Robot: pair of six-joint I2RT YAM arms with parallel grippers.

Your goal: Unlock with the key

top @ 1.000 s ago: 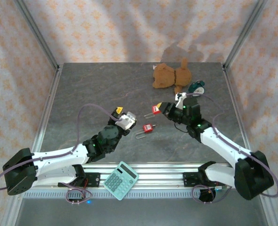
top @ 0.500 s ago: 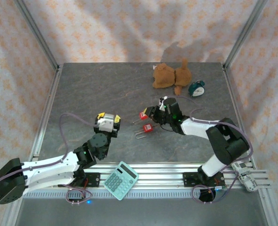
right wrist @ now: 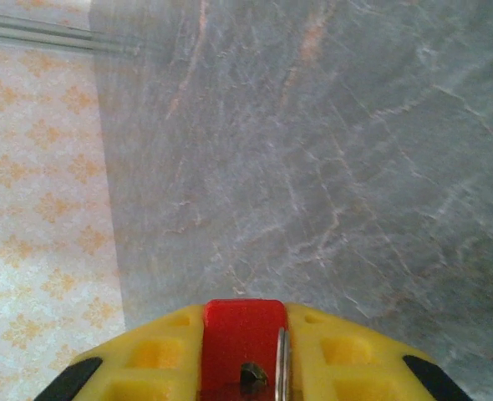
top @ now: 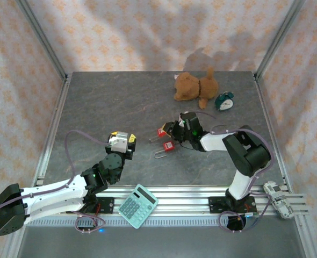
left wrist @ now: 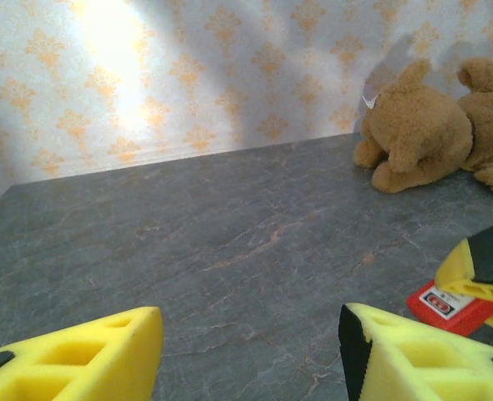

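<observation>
1. The left gripper (top: pixel 121 141) sits over the table (top: pixel 105 102), left of centre and towards the near edge. Its yellow fingers (left wrist: pixel 88 355) stand well apart, with bare table between them and nothing in their hold.
2. The right arm reaches in from the right side, so the right gripper (top: pixel 167 129) is near the middle of the table, pointing left.
3. The right gripper is clamped on a small red block (right wrist: pixel 242 334). In the right wrist view both yellow pads press against its sides, and a dark hole and a thin metal strip show on its near face.
4. In the left wrist view the same block shows a white label on one face. It is probably a padlock body, and the thin metal strip is probably its shackle.
5. A red padlock (top: pixel 168 145) lies flat on the table just on the near side of the right gripper. Its metal shackle (top: pixel 159 155) points towards the near left.
6. The left gripper is well apart from that padlock, off to its left.
7. A brown teddy bear (top: pixel 195 87) lies near the far edge, with a small teal alarm clock (top: pixel 224 101) just to its right.
8. A pale green calculator (top: pixel 138 206) rests on the metal rail at the near edge, between the two arm bases.
</observation>
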